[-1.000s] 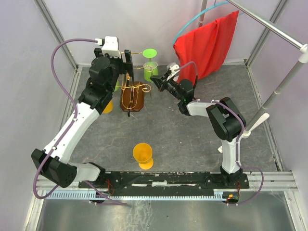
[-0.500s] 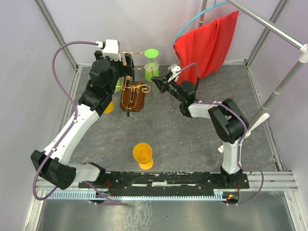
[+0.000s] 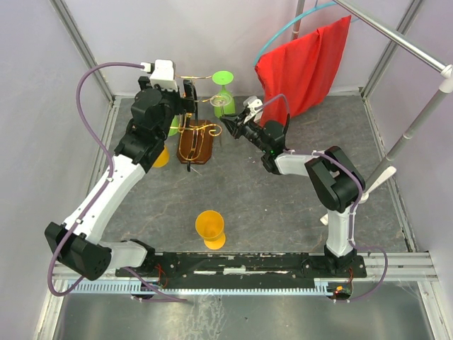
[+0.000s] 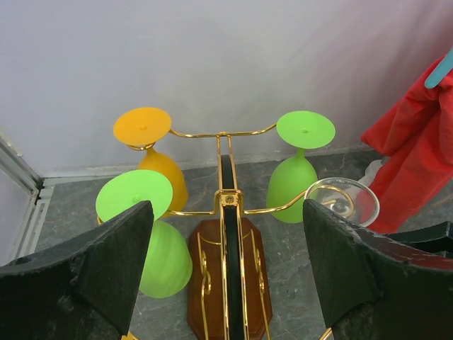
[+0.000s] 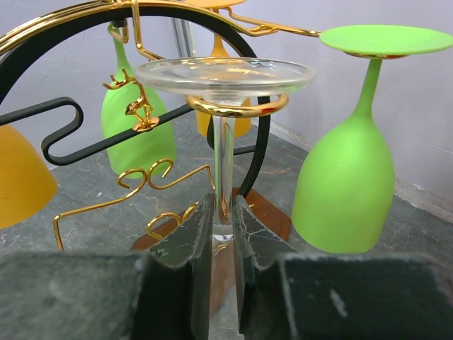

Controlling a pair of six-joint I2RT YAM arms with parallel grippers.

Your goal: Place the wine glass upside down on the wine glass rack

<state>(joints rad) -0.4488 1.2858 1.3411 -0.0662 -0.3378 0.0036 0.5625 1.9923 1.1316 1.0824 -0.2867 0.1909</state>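
On the grey table (image 3: 283, 205), right gripper (image 5: 223, 237) clamps the inverted wine glass (image 5: 224, 76) by its stem at the wine glass rack (image 3: 195, 147); left gripper (image 4: 226, 212) wide open, empty.

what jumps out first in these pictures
A clear wine glass hangs upside down with its foot over a gold ring of the wine glass rack, its stem pinched between the right fingers. Bright green glasses and orange glasses hang around it. A red cloth hangs at the back right.
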